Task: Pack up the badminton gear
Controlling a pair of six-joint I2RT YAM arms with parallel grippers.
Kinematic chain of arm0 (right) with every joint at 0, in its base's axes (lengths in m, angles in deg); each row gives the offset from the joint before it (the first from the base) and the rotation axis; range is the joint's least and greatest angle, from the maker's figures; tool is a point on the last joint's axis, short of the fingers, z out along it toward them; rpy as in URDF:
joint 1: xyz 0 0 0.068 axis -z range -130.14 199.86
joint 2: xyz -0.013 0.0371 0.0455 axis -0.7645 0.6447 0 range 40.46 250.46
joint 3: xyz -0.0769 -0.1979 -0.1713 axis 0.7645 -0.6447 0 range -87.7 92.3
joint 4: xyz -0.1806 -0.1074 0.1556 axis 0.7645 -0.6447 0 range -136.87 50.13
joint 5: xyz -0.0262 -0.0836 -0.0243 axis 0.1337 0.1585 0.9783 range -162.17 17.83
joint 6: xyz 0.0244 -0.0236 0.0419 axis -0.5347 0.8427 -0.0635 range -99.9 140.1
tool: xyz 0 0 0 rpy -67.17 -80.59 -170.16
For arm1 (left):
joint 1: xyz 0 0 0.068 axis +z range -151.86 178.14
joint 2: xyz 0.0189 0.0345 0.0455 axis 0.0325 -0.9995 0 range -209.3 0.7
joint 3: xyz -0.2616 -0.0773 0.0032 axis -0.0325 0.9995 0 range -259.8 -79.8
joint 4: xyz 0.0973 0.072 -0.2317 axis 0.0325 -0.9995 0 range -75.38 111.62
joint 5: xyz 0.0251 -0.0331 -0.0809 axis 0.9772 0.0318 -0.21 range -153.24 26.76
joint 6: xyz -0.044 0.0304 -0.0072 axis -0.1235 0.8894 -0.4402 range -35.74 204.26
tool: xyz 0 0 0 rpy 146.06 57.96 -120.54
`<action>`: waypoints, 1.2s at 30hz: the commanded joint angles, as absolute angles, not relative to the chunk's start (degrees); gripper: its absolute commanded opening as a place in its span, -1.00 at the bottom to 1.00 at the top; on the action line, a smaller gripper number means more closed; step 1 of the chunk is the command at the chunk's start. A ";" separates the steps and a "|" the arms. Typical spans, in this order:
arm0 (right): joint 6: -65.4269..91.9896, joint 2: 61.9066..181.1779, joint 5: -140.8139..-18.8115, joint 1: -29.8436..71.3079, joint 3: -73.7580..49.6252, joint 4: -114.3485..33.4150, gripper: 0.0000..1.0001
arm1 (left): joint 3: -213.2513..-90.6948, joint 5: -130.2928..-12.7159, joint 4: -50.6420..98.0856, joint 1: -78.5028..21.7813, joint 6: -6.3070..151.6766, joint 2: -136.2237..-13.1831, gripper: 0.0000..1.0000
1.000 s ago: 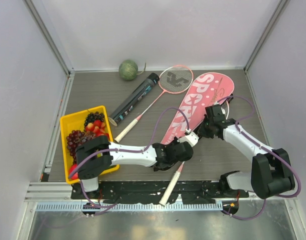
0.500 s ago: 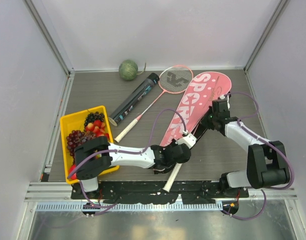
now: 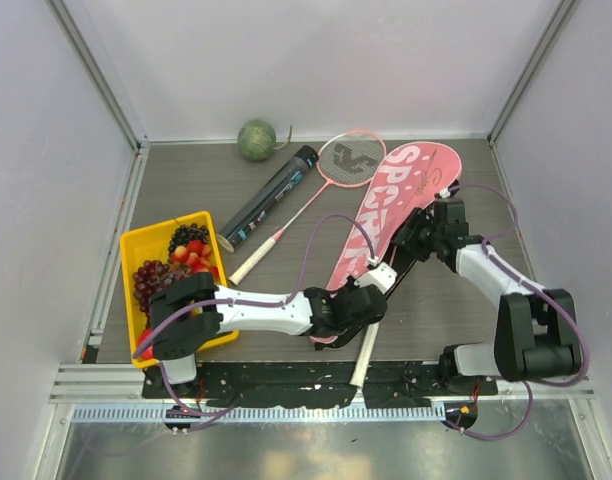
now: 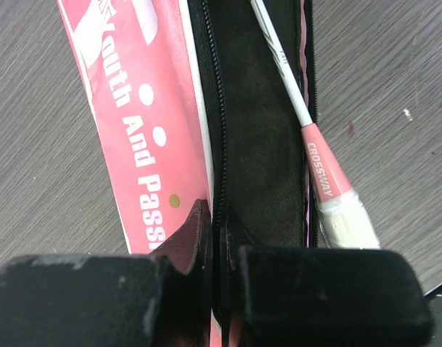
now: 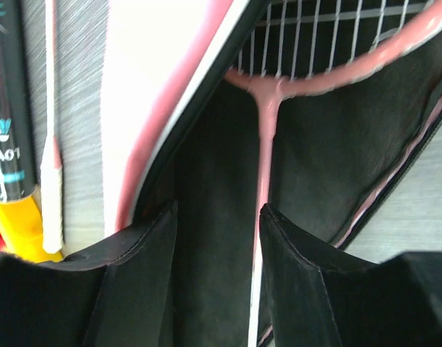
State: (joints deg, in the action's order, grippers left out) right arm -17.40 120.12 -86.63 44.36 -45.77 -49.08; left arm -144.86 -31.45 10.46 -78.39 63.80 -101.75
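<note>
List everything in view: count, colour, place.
melon: one, green, far edge of the table.
tube: one, black, left of the bag.
loose racket: one, pink frame, between tube and bag.
bagged racket: one, pink frame, in the open bag, white handle sticking out.
bag: one, pink, centre-right.
tray: one, yellow, left, holding fruit.
table: one, grey-brown.
left gripper: pinching the bag's near end.
right gripper: fingers apart over the bag's opening.
</note>
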 commanded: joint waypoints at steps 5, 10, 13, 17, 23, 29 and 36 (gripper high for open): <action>-14.80 105.51 -91.78 44.15 -57.01 -53.22 0.08 | -148.45 -33.01 10.55 -79.38 60.80 -101.86 -1.00; -15.58 101.29 -95.00 43.97 -63.34 -51.31 0.04 | -148.36 -32.75 10.19 -79.29 60.27 -101.78 -1.00; -17.17 98.91 -96.96 43.27 -68.18 -46.20 0.04 | -148.45 -32.75 10.45 -79.38 60.27 -101.78 -1.00; -17.60 101.19 -96.87 42.83 -69.94 -43.49 0.00 | -148.45 -33.18 10.72 -79.38 60.45 -101.51 -1.00; -20.95 103.57 -95.47 39.32 -70.56 -37.85 -0.14 | -148.01 -33.97 11.68 -79.29 60.27 -100.99 -1.00; -21.39 102.08 -92.66 38.08 -68.55 -44.08 -0.18 | -148.36 -34.15 11.42 -79.38 60.36 -101.34 -1.00; -20.42 92.85 -86.85 38.17 -66.25 -54.02 -0.07 | -148.09 -33.98 11.51 -79.29 59.92 -101.78 -1.00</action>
